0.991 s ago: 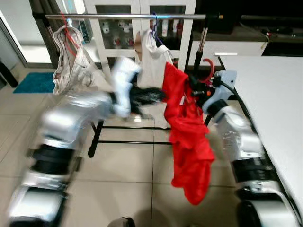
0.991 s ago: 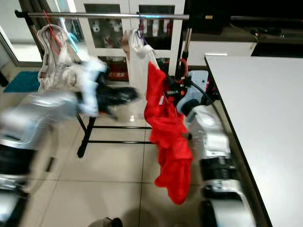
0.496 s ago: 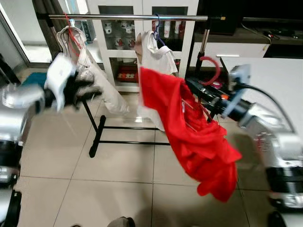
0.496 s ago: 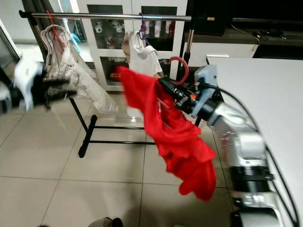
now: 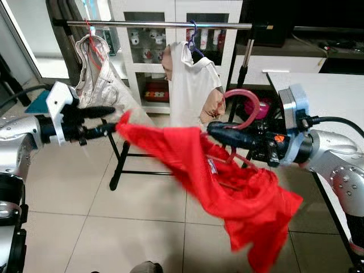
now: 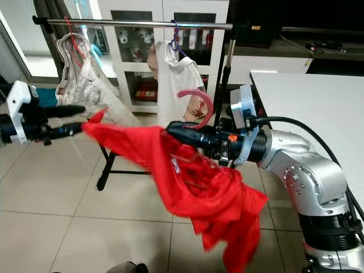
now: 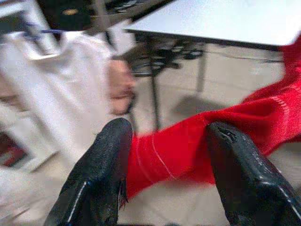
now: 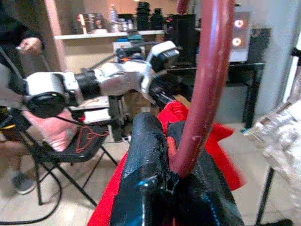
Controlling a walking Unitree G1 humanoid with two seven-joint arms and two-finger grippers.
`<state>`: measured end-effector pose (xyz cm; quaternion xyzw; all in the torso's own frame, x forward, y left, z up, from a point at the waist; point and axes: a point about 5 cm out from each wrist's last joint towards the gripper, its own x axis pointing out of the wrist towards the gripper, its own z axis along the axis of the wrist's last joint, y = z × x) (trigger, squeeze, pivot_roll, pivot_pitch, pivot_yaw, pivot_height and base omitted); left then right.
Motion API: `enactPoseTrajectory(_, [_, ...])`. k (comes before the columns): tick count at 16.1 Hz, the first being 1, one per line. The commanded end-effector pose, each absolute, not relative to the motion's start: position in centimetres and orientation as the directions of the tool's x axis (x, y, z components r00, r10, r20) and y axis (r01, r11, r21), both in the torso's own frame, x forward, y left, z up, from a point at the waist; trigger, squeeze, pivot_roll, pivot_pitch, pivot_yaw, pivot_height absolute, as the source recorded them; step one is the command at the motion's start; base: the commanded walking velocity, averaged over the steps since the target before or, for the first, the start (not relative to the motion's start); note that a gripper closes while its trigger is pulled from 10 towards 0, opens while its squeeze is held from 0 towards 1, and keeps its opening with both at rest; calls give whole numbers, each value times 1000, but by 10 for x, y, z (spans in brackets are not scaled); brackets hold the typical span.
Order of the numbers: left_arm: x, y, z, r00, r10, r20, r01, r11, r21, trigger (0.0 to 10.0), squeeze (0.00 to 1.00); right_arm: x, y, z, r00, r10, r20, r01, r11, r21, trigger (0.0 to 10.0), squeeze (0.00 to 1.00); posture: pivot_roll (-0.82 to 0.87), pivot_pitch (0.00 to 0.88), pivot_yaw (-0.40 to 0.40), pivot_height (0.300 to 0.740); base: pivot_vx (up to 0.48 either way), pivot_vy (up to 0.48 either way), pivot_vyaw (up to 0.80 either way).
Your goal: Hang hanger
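Observation:
A red hanger [image 5: 251,103] with a curved hook carries a red garment [image 5: 227,185] that streams out to the left. My right gripper [image 5: 212,128] is shut on the hanger's neck, seen close up as a red rod [image 8: 207,70] between its fingers [image 8: 146,174]. My left gripper [image 5: 111,119] reaches in from the left, open. The garment's corner [image 7: 188,146] lies at its fingertips [image 7: 106,155], between them and not pinched. The metal rail [image 5: 159,24] runs across above and behind both grippers.
On the rail hang a white shirt [image 5: 190,79] on a purple hanger and a beige garment [image 5: 96,77] on a red one. A white table [image 5: 324,91] stands at the right. The rack's black base [image 5: 116,170] rests on tiled floor. A seated person [image 8: 19,52] appears in the right wrist view.
My right arm has swung the hanger up and leftward, flinging the red garment out to the left. My left arm has drawn back to the left, and the garment's corner has swung to it.

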<state>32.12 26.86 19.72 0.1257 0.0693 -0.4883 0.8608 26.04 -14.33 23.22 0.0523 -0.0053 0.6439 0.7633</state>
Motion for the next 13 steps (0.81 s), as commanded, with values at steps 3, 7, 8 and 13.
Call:
enactPoseTrajectory(3, [309,260,172,331,-874,-355,939,341,38,10000,0,252,-141,238,110,991,76,-992,104,70,0,0,-140,0,66,740,0,0,0])
enactPoseTrajectory(7, [299,261,172,280,-901,-330,954,300,-12,0,0,252,-143,235,130,989,66,-989,124,80,0,0,-135,0,59,740,0,0,0])
enactPoseTrajectory(8, [298,261,170,272,-907,-321,955,294,-23,0,0,253,-143,235,129,989,66,-989,123,84,0,0,-133,0,56,740,0,0,0])
enactPoseTrajectory(13, [292,279,174,378,-871,-315,912,408,-33,0,0,256,-146,228,168,986,25,-982,165,89,0,0,-129,0,53,740,0,0,0])
